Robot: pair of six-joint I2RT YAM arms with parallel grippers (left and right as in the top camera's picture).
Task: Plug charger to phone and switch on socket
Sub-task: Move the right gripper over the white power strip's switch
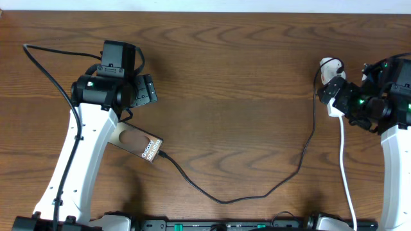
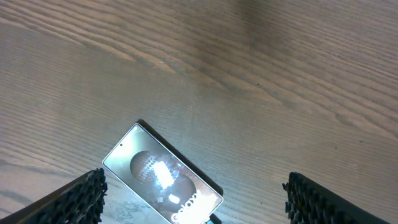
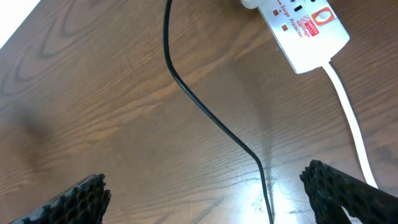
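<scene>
Hanging released, left gripper (image 2: 196, 202) frames phone (image 2: 161, 174) corner, right gripper (image 3: 208, 196) likewise facing socket (image 3: 305, 31) end.

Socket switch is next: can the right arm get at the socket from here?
Probably yes. The right gripper hangs open near the socket, and a white charger plug sits in its far end. The charger cable runs alongside it, not across it.
</scene>
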